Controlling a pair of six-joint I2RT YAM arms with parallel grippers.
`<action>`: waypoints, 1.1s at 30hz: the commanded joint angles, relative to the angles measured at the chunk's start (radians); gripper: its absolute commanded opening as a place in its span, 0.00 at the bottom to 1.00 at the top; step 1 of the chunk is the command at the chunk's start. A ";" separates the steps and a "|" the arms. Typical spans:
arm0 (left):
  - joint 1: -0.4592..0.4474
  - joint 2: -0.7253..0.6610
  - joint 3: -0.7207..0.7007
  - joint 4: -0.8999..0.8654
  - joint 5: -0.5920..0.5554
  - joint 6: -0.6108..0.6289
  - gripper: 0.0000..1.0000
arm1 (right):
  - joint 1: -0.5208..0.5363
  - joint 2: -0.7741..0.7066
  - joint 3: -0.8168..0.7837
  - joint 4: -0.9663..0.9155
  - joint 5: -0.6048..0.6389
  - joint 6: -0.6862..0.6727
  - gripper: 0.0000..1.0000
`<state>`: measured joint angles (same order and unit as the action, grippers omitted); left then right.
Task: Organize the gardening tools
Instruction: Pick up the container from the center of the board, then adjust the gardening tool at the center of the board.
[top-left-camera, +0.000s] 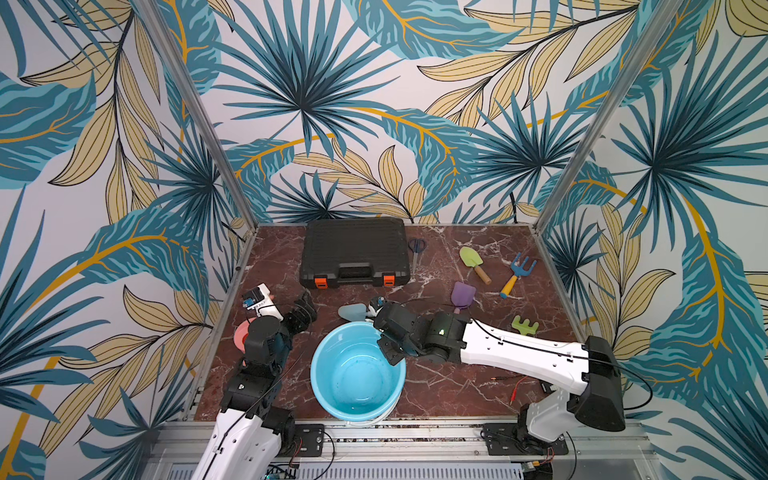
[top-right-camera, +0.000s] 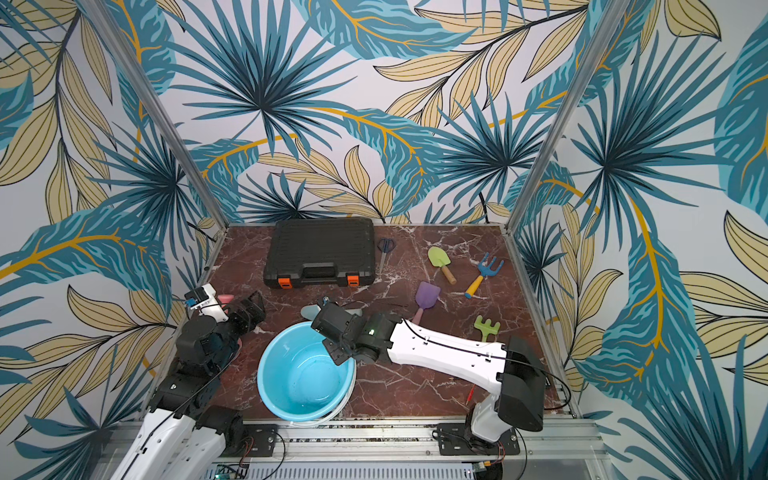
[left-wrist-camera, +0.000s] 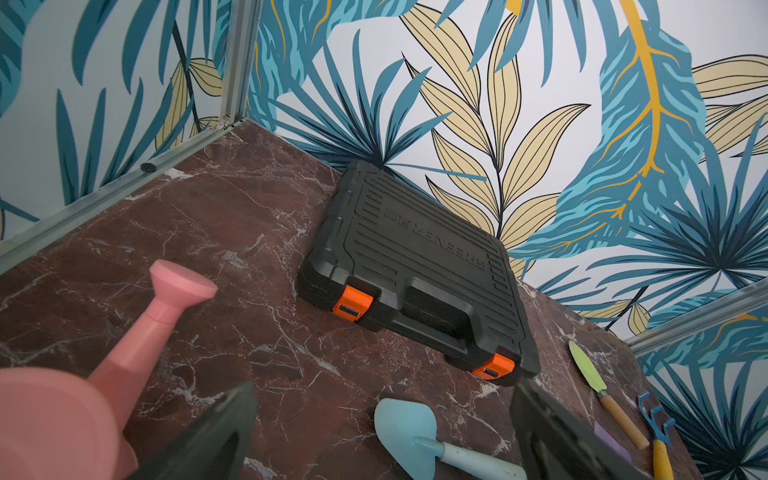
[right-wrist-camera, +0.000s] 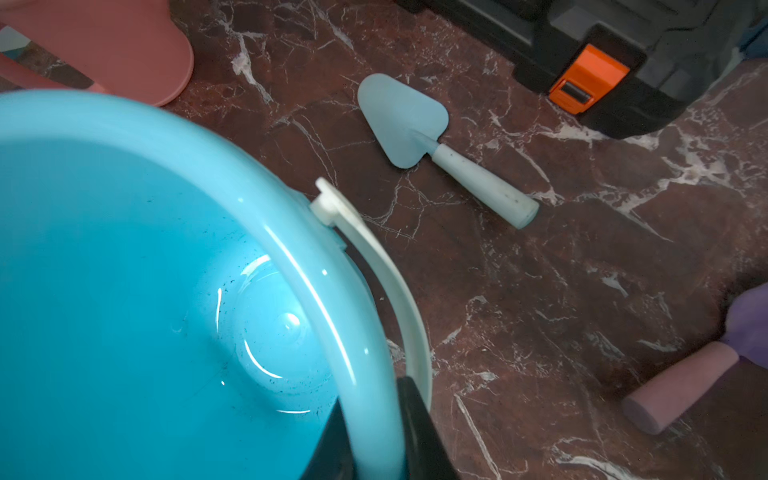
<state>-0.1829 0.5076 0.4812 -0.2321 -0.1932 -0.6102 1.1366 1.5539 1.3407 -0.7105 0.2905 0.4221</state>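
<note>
Right arm reaches low across the table (right-wrist-camera: 540, 291), right gripper (right-wrist-camera: 374, 436) clamped on the bucket (right-wrist-camera: 349, 328) rim, one finger inside, one outside; left gripper (left-wrist-camera: 384, 390) gapes empty beside the watering can (left-wrist-camera: 137, 345); pale trowel (right-wrist-camera: 403, 120) lies between bucket and case (left-wrist-camera: 415, 249).

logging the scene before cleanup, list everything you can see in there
table: one, dark red marble, under everything
case: one, black with orange latches, far middle
scissors: one pair, dark handles, beside the case
green trowel: one, green, wooden handle, far right
fork-rake: one, blue with yellow handle, far right
shovel: one, purple with pink handle, right of centre
rake: one, green, near right
pale trowel: one, pale blue, between case and bucket
watering can: one, pink, left edge
bucket: one, blue with white handle, near middle, empty
left tool: one, black, open, by the watering can
right tool: one, black, clamped on the bucket rim
</note>
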 joint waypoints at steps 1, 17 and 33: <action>-0.004 -0.015 -0.005 0.004 0.015 0.004 1.00 | -0.004 -0.062 0.015 -0.095 0.109 -0.039 0.04; -0.009 -0.015 -0.014 0.018 0.033 0.000 1.00 | -0.477 -0.251 0.019 0.040 0.221 -0.129 0.02; -0.018 -0.012 -0.016 0.015 0.042 0.010 1.00 | -0.881 0.372 0.525 0.028 -0.042 -0.023 0.00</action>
<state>-0.1959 0.4995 0.4736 -0.2279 -0.1539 -0.6106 0.2699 1.8565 1.7866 -0.6258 0.3279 0.3481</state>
